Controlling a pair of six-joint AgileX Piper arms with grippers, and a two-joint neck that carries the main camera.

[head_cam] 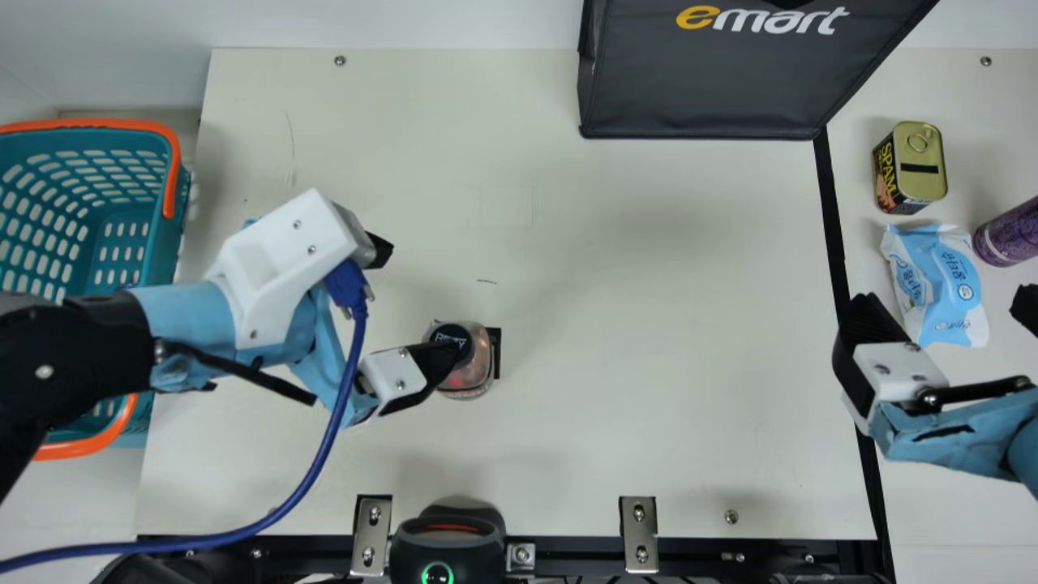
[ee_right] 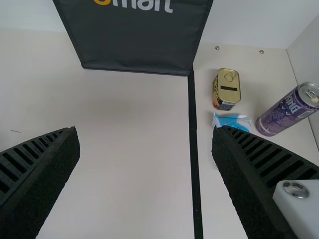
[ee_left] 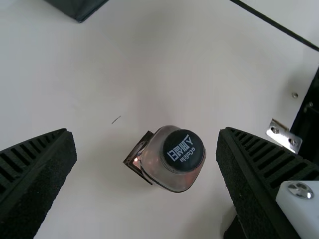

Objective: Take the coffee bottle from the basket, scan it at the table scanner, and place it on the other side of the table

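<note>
The coffee bottle (head_cam: 470, 369), clear with a dark cap, stands on the table, left of the table's middle. My left gripper (head_cam: 413, 300) is open above and beside it, one finger by the cap. In the left wrist view the bottle (ee_left: 174, 157) appears between the spread fingers of my left gripper (ee_left: 147, 154), touching neither. At the right, my right gripper (head_cam: 941, 312) is open over the black line. Its fingers are wide apart in the right wrist view, my right gripper (ee_right: 145, 152) holding nothing. The teal basket (head_cam: 166, 235) is at the far left.
A dark bag (head_cam: 697, 89) stands at the back. Beyond the black line (head_cam: 829, 203) are a yellow can (head_cam: 920, 162), a light blue packet (head_cam: 937, 284) and a purple can (head_cam: 1010, 231). A black device (head_cam: 448, 539) sits at the front edge. A blue cable (head_cam: 324, 454) trails from my left arm.
</note>
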